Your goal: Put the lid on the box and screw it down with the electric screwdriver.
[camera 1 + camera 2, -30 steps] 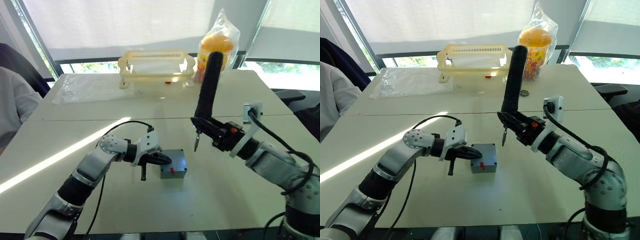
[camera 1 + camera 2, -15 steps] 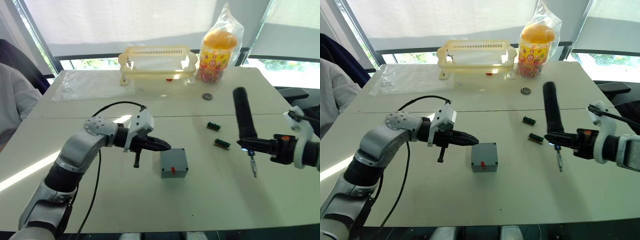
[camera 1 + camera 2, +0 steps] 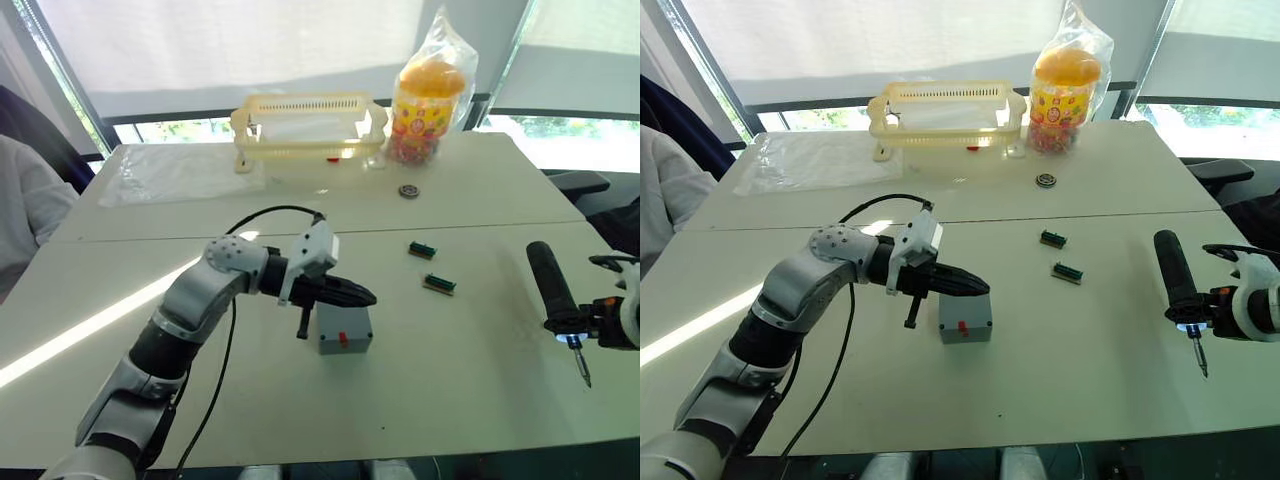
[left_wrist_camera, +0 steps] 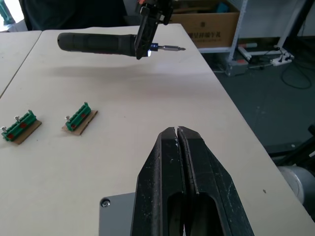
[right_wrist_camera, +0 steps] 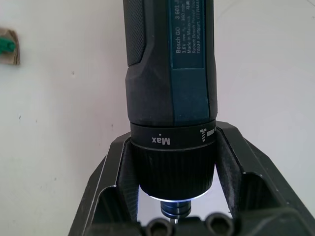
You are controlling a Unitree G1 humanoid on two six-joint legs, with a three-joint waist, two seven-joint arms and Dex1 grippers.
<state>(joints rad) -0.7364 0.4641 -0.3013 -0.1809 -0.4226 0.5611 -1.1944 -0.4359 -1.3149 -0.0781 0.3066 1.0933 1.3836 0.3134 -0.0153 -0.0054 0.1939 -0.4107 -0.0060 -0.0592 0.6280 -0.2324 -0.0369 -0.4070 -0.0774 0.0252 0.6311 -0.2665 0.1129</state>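
Note:
The grey-blue box [image 3: 965,333] stands mid-table, its red mark on the near side. The flat lid [image 3: 966,312] lies on top of it; in the left wrist view a screw sits in the corner of the lid [image 4: 114,216]. My left gripper [image 3: 358,296] is shut and empty, its tips well above the box; they do not touch the lid. Low over the table's right edge, my right gripper [image 3: 1218,316] is shut on the black electric screwdriver [image 3: 1172,274], whose bit points towards the table's near edge. The right wrist view shows that screwdriver [image 5: 170,73] clamped between the fingers [image 5: 110,177].
A yellow basket [image 3: 305,125] and a bagged orange jar [image 3: 430,95] stand at the back. A clear plastic sheet [image 3: 170,172] lies back left, beside a person's sleeve [image 3: 20,215]. A small metal ring [image 3: 408,190] and two green terminal pieces [image 3: 422,249] [image 3: 438,285] lie right of the box.
My right arm has swung the screwdriver from above the box out to the right and down near the table edge. My left gripper has shifted right, over the box top.

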